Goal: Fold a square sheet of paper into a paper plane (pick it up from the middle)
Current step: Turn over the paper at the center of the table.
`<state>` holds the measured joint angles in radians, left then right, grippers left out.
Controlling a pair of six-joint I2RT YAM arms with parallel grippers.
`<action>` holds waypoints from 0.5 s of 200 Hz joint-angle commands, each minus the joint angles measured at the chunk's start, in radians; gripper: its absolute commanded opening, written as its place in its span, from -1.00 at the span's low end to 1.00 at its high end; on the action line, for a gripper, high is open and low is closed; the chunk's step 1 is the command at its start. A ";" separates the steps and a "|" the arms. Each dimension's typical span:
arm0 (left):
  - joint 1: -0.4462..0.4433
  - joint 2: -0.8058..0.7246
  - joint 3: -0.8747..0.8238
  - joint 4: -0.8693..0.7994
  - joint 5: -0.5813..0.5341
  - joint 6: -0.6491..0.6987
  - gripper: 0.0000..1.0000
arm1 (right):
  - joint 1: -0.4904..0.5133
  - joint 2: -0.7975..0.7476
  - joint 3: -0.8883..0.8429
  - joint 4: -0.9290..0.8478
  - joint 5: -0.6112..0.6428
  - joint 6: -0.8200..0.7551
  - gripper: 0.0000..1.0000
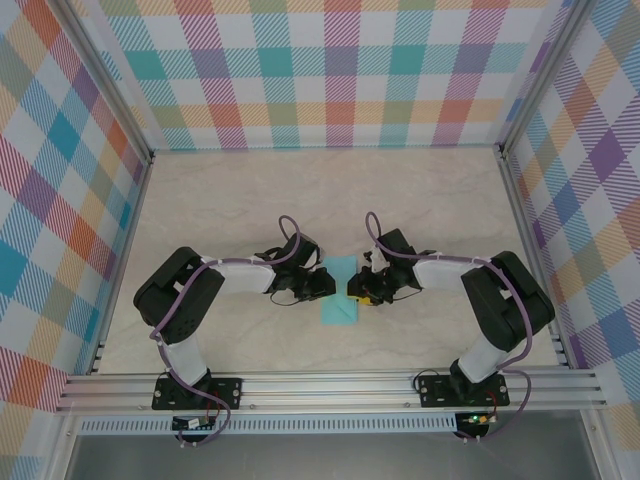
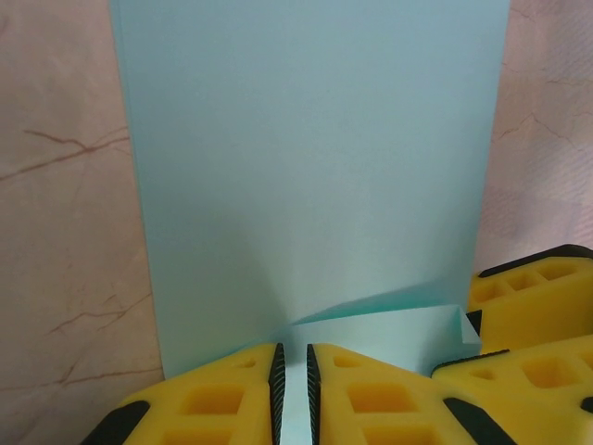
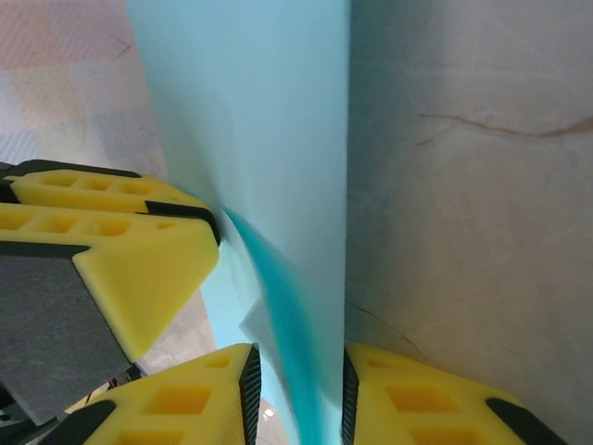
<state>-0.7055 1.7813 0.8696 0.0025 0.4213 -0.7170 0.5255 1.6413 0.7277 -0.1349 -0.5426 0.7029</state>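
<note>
The light cyan sheet of paper point(image 1: 340, 297) lies folded into a narrow strip at the table's middle, between my two grippers. My left gripper point(image 1: 326, 285) meets it from the left. In the left wrist view its jaws point(image 2: 293, 375) are slightly open at a raised flap of the paper point(image 2: 315, 167). From the right comes my right gripper point(image 1: 356, 288). In the right wrist view its fingers point(image 3: 298, 380) stand apart around a lifted, blurred fold of the paper point(image 3: 269, 111), with a gap on each side. The left fingers point(image 3: 120, 241) show beside it.
The marble-patterned tabletop point(image 1: 250, 200) is ringed by checkered walls point(image 1: 330, 70) and an aluminium frame point(image 1: 330, 385) at the near edge. Both arms are bent inward, with their elbows out toward the sides.
</note>
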 commanded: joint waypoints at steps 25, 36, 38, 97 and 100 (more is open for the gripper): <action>-0.005 -0.034 0.016 -0.003 0.001 -0.028 -0.59 | 0.005 -0.003 -0.020 0.042 -0.025 0.001 -0.53; -0.005 -0.055 0.016 0.000 0.000 -0.035 -0.57 | 0.006 -0.016 -0.032 0.050 -0.018 0.001 -0.60; -0.004 -0.060 0.016 -0.001 0.000 -0.037 -0.56 | 0.005 -0.019 -0.035 0.052 -0.017 0.000 -0.61; -0.001 -0.277 -0.030 -0.111 -0.200 -0.038 -0.34 | 0.005 -0.103 -0.021 -0.037 0.015 -0.040 -0.91; 0.000 -0.291 -0.036 -0.116 -0.210 -0.039 -0.33 | 0.005 -0.109 -0.021 -0.047 0.020 -0.041 -0.92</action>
<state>-0.7055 1.5909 0.8696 -0.0433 0.3252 -0.7475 0.5255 1.5887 0.7010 -0.1207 -0.5411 0.6903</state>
